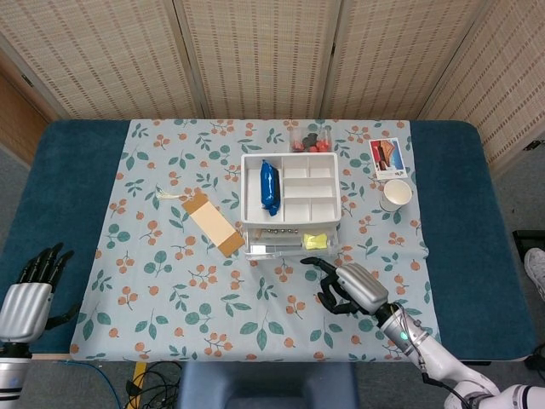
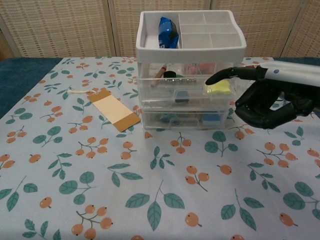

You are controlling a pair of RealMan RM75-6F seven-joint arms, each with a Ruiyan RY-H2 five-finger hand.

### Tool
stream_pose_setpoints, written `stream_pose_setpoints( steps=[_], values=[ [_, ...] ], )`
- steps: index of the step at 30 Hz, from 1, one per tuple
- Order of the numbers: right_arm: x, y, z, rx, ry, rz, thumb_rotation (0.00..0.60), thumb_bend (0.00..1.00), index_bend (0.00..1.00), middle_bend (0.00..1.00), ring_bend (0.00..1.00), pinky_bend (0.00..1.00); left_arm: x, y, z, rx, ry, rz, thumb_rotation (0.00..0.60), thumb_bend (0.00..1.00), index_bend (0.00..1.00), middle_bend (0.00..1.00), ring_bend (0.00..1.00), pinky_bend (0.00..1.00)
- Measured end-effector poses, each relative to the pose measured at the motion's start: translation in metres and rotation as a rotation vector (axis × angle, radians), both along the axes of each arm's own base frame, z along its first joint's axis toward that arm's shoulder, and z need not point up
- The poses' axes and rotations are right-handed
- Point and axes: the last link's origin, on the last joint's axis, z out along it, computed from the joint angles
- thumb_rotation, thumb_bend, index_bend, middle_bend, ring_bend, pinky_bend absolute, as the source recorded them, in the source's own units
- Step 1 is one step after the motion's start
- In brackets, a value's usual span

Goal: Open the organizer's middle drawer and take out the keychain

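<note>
The organizer (image 1: pixel 289 157) (image 2: pixel 190 52) has a white divided tray on top and clear drawers below. One upper clear drawer (image 1: pixel 289 250) (image 2: pixel 150 90) stands pulled out a little toward me. Inside it lie a bead chain (image 1: pixel 274 230) (image 2: pixel 182 79) and a yellow item (image 1: pixel 314 242) (image 2: pixel 220 88). A small dark object (image 2: pixel 181 96) sits in the drawer beneath. My right hand (image 1: pixel 351 290) (image 2: pixel 267 97) hovers in front and to the right of the organizer, holding nothing, one finger stretched out and the others curled in. At the lower left my left hand (image 1: pixel 32 290) rests with fingers apart, empty.
A brown tag (image 1: pixel 213 221) with a string lies left of the organizer. Right of it stand a paper cup (image 1: pixel 396 194) (image 2: pixel 282 82) and a picture card (image 1: pixel 385 155). A blue packet (image 1: pixel 268 187) fills a tray compartment. A small box of red pieces (image 1: pixel 311 141) stands behind.
</note>
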Motion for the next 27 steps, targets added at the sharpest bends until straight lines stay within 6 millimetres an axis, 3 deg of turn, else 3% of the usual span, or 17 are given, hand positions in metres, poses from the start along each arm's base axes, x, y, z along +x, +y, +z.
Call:
stream_pose_setpoints(
  steps=[15,23,27],
  values=[
    [-0.008,-0.030,0.007,-0.061,0.106,-0.066,0.600,0.55,0.12,0.78,0.88,0.92,0.000,0.001,-0.001,-0.005,0.002,0.006,0.600,0.21,0.10,0.04,0.02,0.11],
    [-0.008,-0.033,0.005,-0.056,0.128,-0.060,0.600,0.55,0.12,0.79,0.88,0.92,0.000,0.001,-0.002,-0.007,0.003,0.005,0.600,0.21,0.10,0.04,0.02,0.11],
    [-0.009,-0.030,0.006,-0.051,0.137,-0.061,0.600,0.55,0.19,0.79,0.88,0.92,0.000,0.002,-0.002,-0.008,0.004,0.005,0.600,0.21,0.10,0.04,0.02,0.11]
  ],
)
